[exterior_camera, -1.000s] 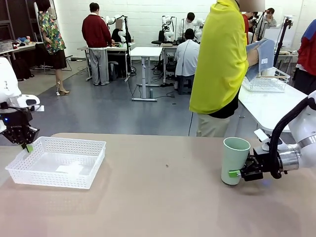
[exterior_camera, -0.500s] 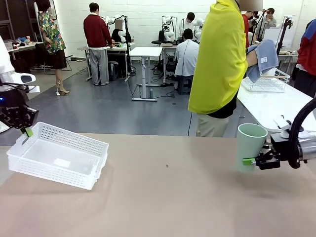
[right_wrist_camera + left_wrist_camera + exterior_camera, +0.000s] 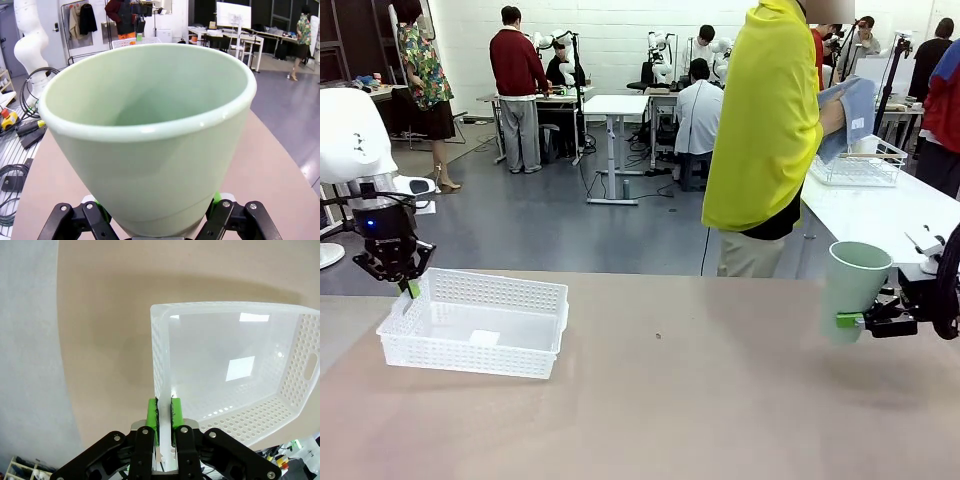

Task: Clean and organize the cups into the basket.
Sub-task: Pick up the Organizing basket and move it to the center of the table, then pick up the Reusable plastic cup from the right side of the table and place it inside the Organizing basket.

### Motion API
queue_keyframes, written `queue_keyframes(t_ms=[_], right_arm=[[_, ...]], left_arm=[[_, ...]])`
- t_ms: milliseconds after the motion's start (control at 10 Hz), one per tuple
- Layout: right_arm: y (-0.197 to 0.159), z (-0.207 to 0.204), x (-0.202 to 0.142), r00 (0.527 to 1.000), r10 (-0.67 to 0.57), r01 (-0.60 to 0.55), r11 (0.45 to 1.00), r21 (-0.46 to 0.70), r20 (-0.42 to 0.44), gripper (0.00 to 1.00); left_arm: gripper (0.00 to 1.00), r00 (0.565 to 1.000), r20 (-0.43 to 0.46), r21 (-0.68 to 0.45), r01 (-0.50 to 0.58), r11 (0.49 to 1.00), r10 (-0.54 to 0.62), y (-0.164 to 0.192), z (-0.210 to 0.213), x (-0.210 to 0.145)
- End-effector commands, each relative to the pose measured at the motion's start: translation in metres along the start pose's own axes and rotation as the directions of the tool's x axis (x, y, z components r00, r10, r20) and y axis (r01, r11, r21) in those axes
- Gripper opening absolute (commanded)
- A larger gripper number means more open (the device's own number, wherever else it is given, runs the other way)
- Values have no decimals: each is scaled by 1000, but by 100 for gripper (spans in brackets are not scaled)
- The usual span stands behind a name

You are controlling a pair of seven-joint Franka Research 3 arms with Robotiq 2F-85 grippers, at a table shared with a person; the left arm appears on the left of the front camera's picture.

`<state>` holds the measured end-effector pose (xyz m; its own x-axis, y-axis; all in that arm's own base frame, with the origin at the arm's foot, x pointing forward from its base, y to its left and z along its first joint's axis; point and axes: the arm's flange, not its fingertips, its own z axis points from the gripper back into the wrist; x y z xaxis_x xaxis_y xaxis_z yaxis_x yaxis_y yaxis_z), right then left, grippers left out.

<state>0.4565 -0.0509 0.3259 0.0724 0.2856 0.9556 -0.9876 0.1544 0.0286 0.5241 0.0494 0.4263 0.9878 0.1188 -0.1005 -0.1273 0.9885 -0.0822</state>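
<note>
Basket (image 3: 480, 358): white, lattice-sided, empty, low over the left part of the worktop (image 3: 660, 410). Raised a little at its left end. Pinched at the rim of its left short wall by the left hand (image 3: 164, 412), green pads clamped on the thin plastic.

Mint green cup (image 3: 853, 285): well apart from the basket, far off to its right, upright with mouth up and lifted clear of the worktop. Grasped low on its sides by the right hand (image 3: 855, 322), fingers closed round the narrow base.

Blue cloth (image 3: 850, 115): held up by a person in yellow, beyond the basket and to its right, on the far side of the worktop.

Judged progress: early. Seemingly done: one cup taken up, basket taken hold of. Left to do: bring the mint green cup and the basket together and put the cup inside. Any wiping likely to fall to the cloth. No cup in the basket yet.
</note>
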Motion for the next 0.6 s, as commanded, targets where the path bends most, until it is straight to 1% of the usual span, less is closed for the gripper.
queue_keyframes(t_ms=[0,300,400,500], right_arm=[[7,13,8,1000,-20,20,1000,5,1,4],[11,37,15,1000,-29,29,999,-28,-10,4],[14,46,22,999,-31,30,999,-40,-16,4],[18,56,38,999,-34,32,998,-53,-25,4]], left_arm=[[0,1000,5,21,-7,1000,7,-16,8,3],[0,999,19,17,41,999,-42,-44,11,-1],[0,998,15,16,60,998,-60,-56,10,-2],[0,997,12,12,70,997,-70,-70,7,-3]])
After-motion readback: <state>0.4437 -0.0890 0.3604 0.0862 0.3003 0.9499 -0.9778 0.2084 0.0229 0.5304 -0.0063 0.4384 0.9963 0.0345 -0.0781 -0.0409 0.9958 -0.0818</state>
